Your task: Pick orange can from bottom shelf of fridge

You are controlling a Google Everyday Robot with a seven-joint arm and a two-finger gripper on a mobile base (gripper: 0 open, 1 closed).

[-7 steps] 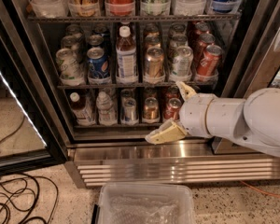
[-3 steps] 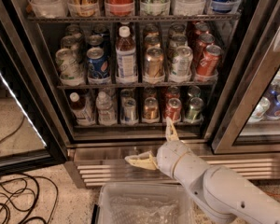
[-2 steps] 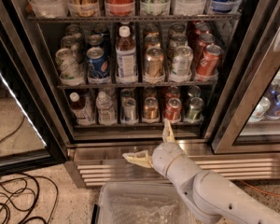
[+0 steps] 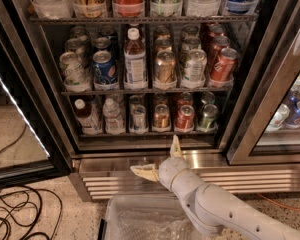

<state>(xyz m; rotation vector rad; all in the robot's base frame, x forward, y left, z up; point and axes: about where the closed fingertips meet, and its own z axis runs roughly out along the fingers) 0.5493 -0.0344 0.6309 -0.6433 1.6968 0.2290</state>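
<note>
The fridge [image 4: 200, 160] stands open, with a steel frame and a ribbed steel base. Its bottom shelf [image 4: 145, 133] holds a row of drinks in clear lanes. The orange can [image 4: 161, 117] stands upright near the shelf's middle, between a silver can [image 4: 139, 119] and a red can [image 4: 185, 118]. My gripper [image 4: 158, 159] is open and empty, just in front of the steel sill below the shelf. One finger points up toward the shelf edge and the other points left. It is below the orange can and apart from it.
Two bottles [image 4: 111, 116] stand at the shelf's left and a green can [image 4: 207, 116] at its right. The middle rack [image 4: 140, 90] carries more cans. A clear plastic bin [image 4: 140, 219] sits on the floor under my arm. Cables [image 4: 15, 216] lie at left. A glass door [image 4: 270, 109] stands at right.
2.3 s ago my gripper was at the bottom shelf's right, arm reaching in from the right. It has since swung down to the sill, and sank slightly over the last second.
</note>
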